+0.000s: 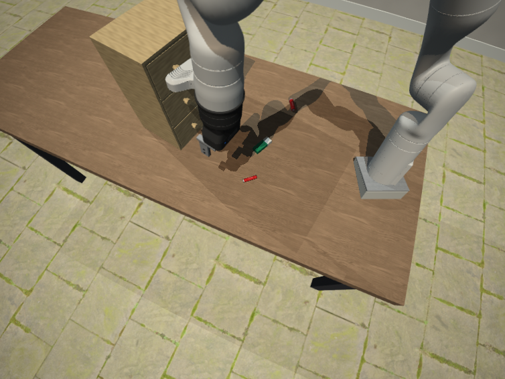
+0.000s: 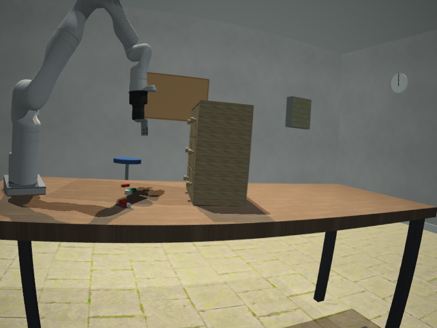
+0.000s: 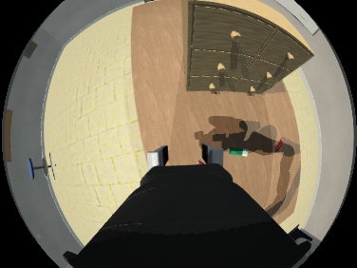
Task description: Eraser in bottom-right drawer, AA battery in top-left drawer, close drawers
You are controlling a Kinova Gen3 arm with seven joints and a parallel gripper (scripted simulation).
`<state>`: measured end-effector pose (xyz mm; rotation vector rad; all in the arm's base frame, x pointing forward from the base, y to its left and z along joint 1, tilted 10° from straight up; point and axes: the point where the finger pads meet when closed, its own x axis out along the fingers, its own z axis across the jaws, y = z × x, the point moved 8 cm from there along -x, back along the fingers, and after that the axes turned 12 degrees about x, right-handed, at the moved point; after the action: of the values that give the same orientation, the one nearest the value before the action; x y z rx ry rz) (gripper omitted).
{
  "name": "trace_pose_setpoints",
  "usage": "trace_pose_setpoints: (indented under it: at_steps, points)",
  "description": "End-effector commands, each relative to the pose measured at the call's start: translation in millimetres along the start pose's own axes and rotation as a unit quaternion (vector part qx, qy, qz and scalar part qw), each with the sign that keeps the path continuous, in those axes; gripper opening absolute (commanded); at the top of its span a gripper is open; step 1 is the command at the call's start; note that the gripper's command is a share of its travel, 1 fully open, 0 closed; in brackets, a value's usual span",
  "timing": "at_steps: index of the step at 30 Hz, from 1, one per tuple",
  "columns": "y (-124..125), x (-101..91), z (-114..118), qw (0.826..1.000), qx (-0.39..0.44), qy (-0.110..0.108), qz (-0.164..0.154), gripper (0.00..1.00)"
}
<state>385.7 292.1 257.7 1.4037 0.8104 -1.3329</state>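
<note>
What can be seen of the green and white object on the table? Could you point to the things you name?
The green and white block (image 1: 261, 145) (image 2: 130, 191) (image 3: 238, 152), probably the eraser, is small and oblong: a longer green part, perhaps a sleeve, with a white end. It lies flat on the tabletop between two red cylinders, touching neither. Nothing grips it.

In the exterior view, open air spans the middle of the frame between the gripper (image 2: 139, 127) and the knobbed front of the chest (image 2: 222, 153) (image 1: 157, 96) (image 3: 242, 49); that chest blocks passage right of centre, its knobs jutting left, while low down, left of centre, only small objects lie on the table (image 2: 299, 197) (image 1: 285, 195) (image 3: 159, 71), leaving room above them
</note>
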Motion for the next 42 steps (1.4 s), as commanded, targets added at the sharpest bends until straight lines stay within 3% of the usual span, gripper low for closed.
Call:
trace_pose_setpoints:
  at_steps: [1, 42]
  points:
    - [-2, -0.4, 0, 1.0, -0.002, 0.002, 0.006, 1.0]
    - [-12, 23.9, 2, 0.989, -0.002, 0.031, 0.141, 1.0]
